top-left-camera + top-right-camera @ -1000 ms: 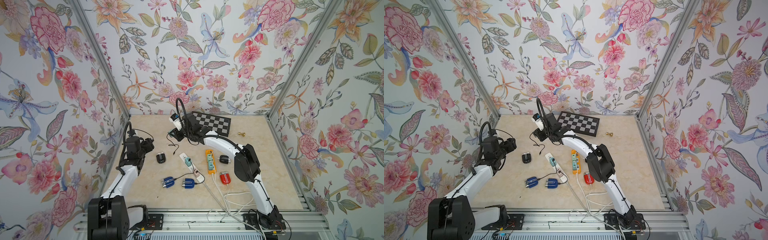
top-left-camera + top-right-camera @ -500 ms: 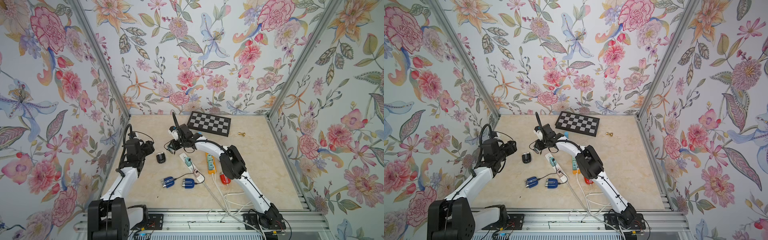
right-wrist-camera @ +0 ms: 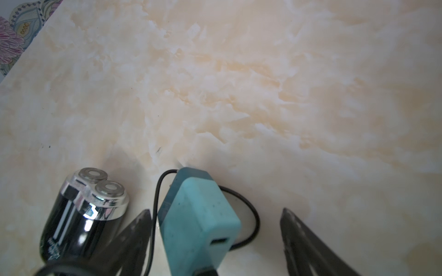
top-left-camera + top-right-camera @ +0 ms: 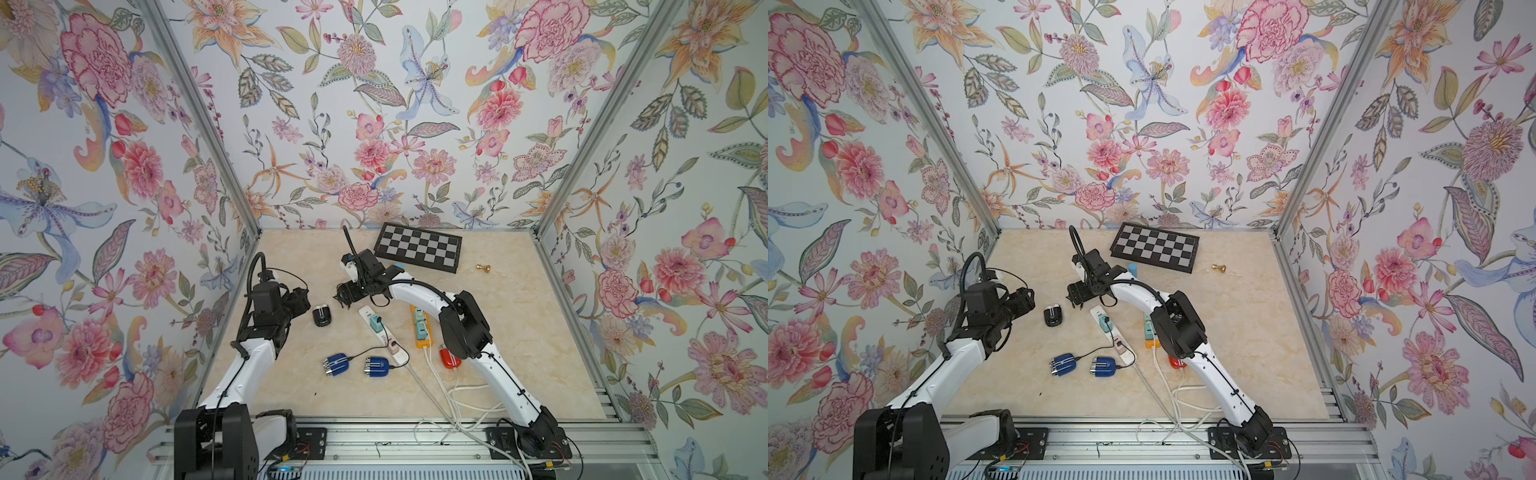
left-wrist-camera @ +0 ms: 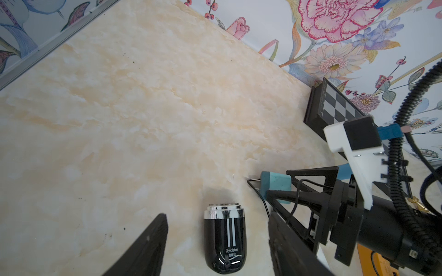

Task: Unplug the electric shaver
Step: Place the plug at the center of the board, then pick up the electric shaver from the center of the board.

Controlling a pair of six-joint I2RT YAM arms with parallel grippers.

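Right wrist view: the right gripper's (image 3: pixel 215 210) jaws stand wide apart over one teal charging adapter (image 3: pixel 198 215). It lies loose on the marble-patterned bench (image 3: pixel 263 83) between them, with a clear gap to one jaw. A thin black cable (image 3: pixel 253 215) loops around it. Just beside the adapter lies a black electric shaver (image 3: pixel 81 215), showing two round silver cutting heads.

In the left wrist view the left gripper's (image 5: pixel 216 215) jaws are open too, one on each side of the shaver and touching neither flank. White lettering on the shaver's body reads "Royalstar". The characters beneath it are too small to read, and two silver stripes run above the name.

In both top views the black shaver lies at 9 o'clock from the bench's centre. The left gripper is at 10 o'clock of it and the right gripper at 2 o'clock.

Counted from the centre:
- Two blue shavers (image 4: pixel 336 365) lie side by side at 7 o'clock.
- One red shaver (image 4: pixel 449 359) lies at 4 o'clock, partly hidden by the right arm.
- Two power strips, one white (image 4: pixel 380 332) and one orange (image 4: pixel 422 338), lie near the middle, each carrying teal adapters whose number cannot be told.
- One chessboard (image 4: pixel 417 253) sits at 12 o'clock near the back wall.
- One brass chess piece (image 4: pixel 483 268) sits at 2 o'clock.
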